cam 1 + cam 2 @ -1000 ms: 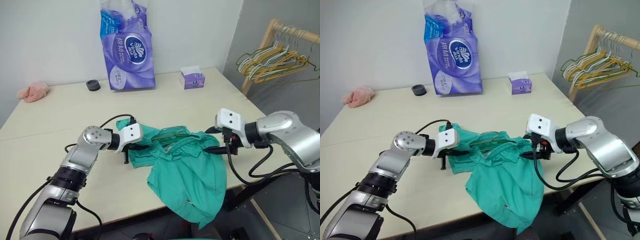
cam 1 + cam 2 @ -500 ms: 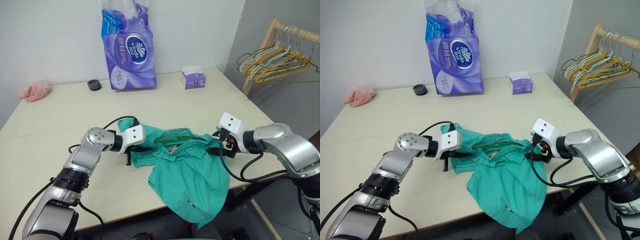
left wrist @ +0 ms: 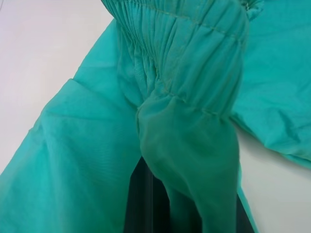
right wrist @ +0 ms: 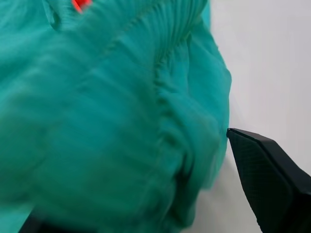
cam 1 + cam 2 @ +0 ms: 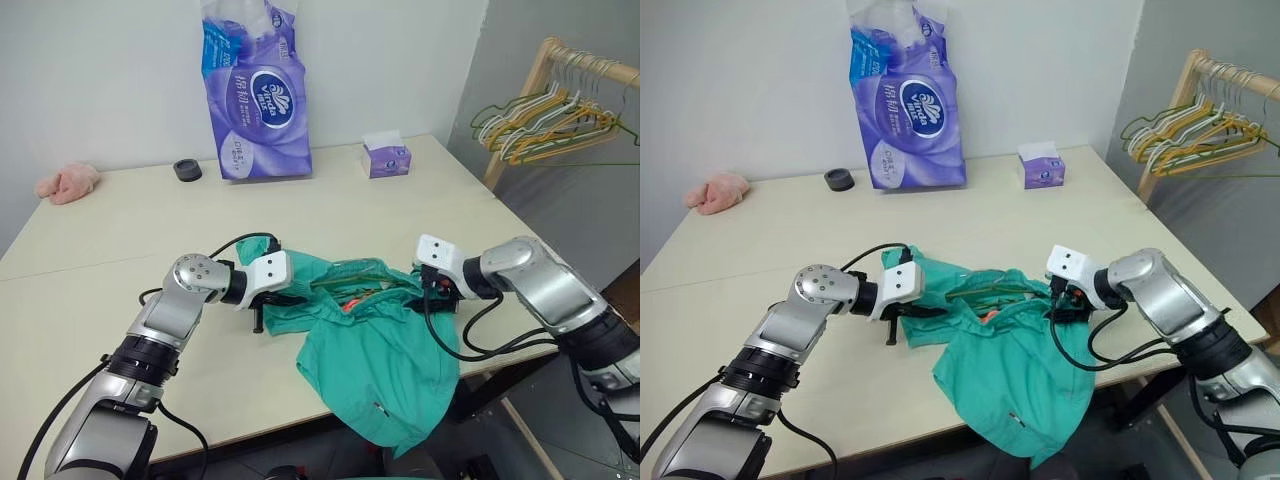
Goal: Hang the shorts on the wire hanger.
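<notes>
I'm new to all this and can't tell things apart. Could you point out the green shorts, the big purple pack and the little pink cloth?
shorts (image 5: 375,360), left eye view, on the leg hanging over the table edge.
purple pack (image 5: 255,100), left eye view, on its front label.
pink cloth (image 5: 66,183), left eye view, on its middle.

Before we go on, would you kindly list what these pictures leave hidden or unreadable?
- Thin olive-green wire hanger: mostly covered by the teal-green fabric shorts, head views.
- Left gripper: fingers wrapped in shorts fabric, left wrist view.
- Right gripper: one finger shows; the other lies behind blurred fabric, right wrist view.
- Shorts' lower hem: drops past the table edge.
</notes>
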